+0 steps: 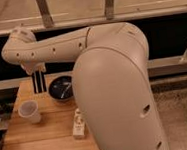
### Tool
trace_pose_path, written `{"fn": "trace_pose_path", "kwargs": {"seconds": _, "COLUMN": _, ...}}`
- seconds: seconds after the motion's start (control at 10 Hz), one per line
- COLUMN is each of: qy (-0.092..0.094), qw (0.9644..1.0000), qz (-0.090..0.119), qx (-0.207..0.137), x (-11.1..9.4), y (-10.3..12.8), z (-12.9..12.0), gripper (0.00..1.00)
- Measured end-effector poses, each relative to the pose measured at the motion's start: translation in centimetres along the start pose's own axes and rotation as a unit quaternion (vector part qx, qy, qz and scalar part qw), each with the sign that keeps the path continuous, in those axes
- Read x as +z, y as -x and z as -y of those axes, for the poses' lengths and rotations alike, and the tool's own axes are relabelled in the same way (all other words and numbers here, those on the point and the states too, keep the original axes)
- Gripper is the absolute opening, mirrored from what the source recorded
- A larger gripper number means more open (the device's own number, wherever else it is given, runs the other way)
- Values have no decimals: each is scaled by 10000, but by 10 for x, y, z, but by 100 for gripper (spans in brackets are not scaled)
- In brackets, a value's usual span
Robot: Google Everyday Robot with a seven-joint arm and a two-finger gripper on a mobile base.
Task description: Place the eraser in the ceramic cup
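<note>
My gripper (37, 74) hangs from the white arm over the back left of the wooden table (39, 145). It is shut on the eraser (38, 84), which it holds above the table. The ceramic cup (29, 111), small, whitish and without a handle, stands on the table below the eraser and slightly to its left. The eraser is above the cup's rim and behind it, not inside the cup.
A wide black bowl (61, 88) sits just right of the eraser. A white oblong object (79, 124) lies in the middle of the table. My bulky white arm (113, 87) hides the table's right half. A dark wall and a rail run behind.
</note>
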Motion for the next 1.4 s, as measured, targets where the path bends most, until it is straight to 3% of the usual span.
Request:
{"fn": "trace_pose_path", "kwargs": {"seconds": 0.3, "qy": 18, "qw": 9996, "qz": -167, "qx": -215, "x": 7, "y": -7, "z": -8, "gripper": 0}}
{"fn": "trace_pose_path", "kwargs": {"seconds": 0.7, "qy": 369, "qw": 9929, "qz": -621, "qx": -942, "x": 44, "y": -50, "z": -77, "gripper": 0}}
{"fn": "trace_pose_path", "kwargs": {"seconds": 1.1, "qy": 555, "qw": 9886, "qz": -707, "qx": -1210, "x": 51, "y": -56, "z": -105, "gripper": 0}}
{"fn": "trace_pose_path", "kwargs": {"seconds": 1.4, "qy": 586, "qw": 9876, "qz": -684, "qx": -1287, "x": 57, "y": -55, "z": -113, "gripper": 0}}
